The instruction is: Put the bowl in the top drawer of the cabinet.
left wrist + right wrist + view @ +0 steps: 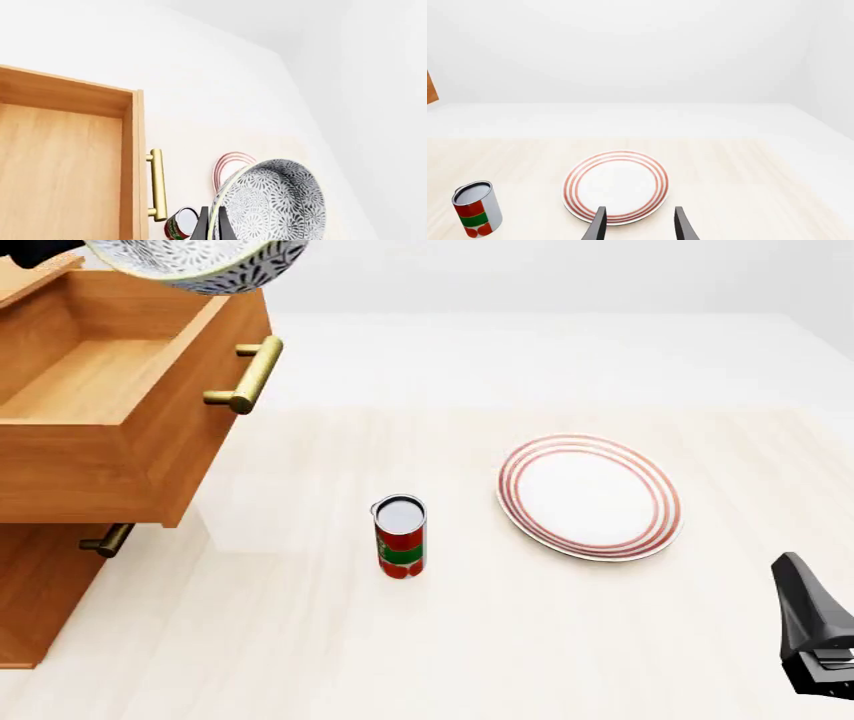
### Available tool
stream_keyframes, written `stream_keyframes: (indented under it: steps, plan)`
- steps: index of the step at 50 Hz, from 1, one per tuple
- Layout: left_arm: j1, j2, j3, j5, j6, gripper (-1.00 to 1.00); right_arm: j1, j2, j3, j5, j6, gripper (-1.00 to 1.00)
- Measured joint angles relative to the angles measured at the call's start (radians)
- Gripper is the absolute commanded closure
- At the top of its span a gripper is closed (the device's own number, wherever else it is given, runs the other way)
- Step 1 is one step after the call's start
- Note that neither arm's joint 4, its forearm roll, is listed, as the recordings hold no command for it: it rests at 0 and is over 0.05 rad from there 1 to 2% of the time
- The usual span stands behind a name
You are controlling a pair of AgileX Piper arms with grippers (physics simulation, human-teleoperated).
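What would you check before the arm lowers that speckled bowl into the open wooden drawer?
1. Light-brown wooden top drawer pulled open: ok.
2. Drawer interior free of objects: ok for the part visible.
3. Left gripper clamped on the blue-grey speckled white bowl's rim: ok.
4. Bowl over the drawer opening: cannot tell; it sits near the back corner.
5. Red-and-green tin can and red-ringed white plate clear of the path: ok.
6. Right gripper away, open: ok.

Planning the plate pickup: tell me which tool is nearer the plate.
Right. The right tool hangs open well away from the plate, off to its front right; the left tool holds the bowl above the top drawer.
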Motion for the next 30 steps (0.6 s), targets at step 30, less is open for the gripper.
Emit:
stream_keyframes:
  steps: [30]
  plan:
    - [0.216,0.028,-0.04,0.031,0.002,1.0,0.0,0.0,0.0,0.0,0.0,-1.0]
